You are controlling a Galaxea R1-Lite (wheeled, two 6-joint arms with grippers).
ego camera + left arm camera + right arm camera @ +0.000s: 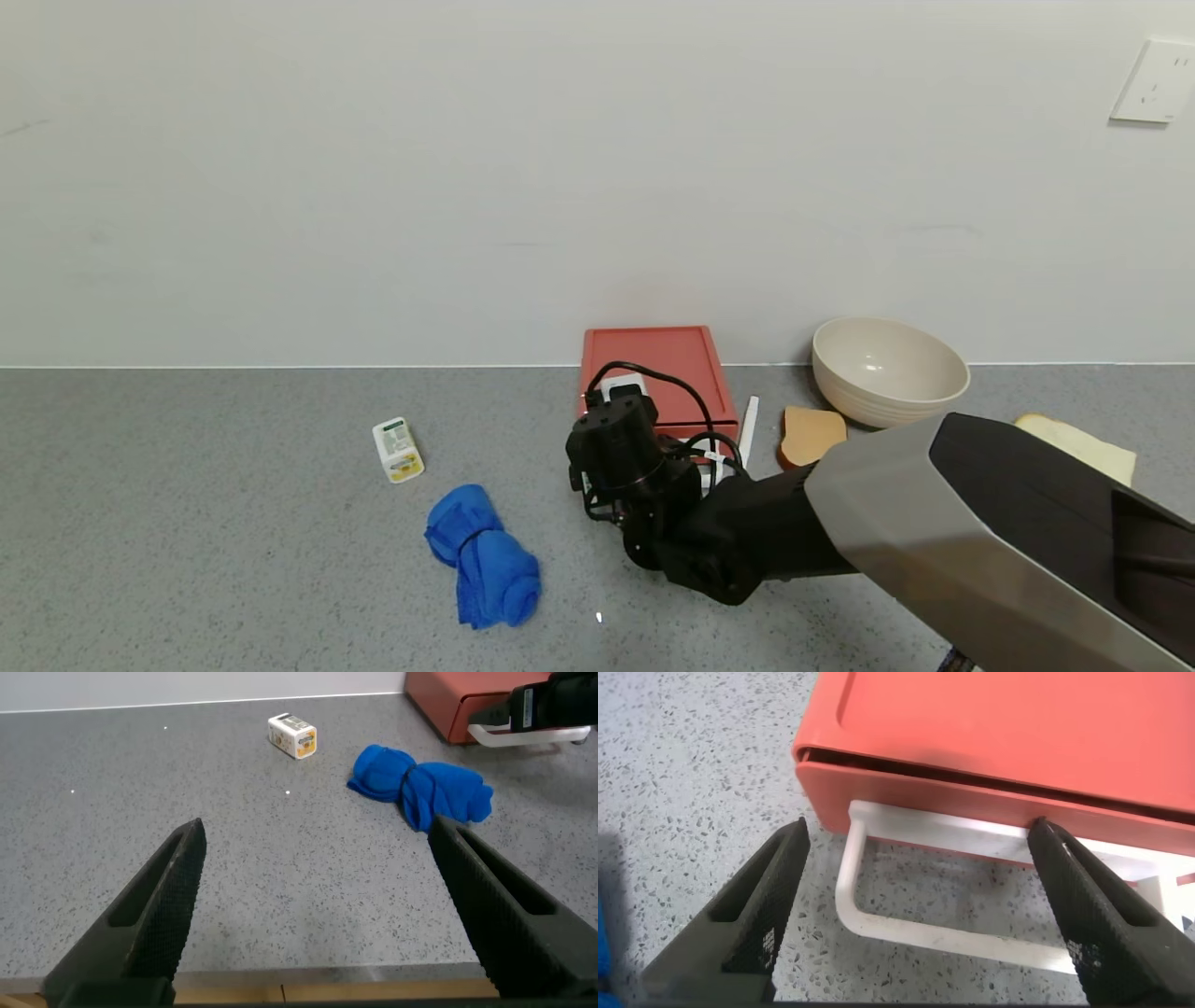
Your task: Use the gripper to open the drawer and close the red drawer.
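One open right pincer [915,905] faces one drawer [1018,747].

the head view looks forward and down from above onto the counter [233,523], wall behind, taking in the drawer [656,369] and cloth [481,555] from well back; the left wrist view sits low, facing across the counter past its own fingers [154,910] toward cloth and drawer; the right wrist view looks down close onto the drawer's handle [906,924]; all three share the drawer
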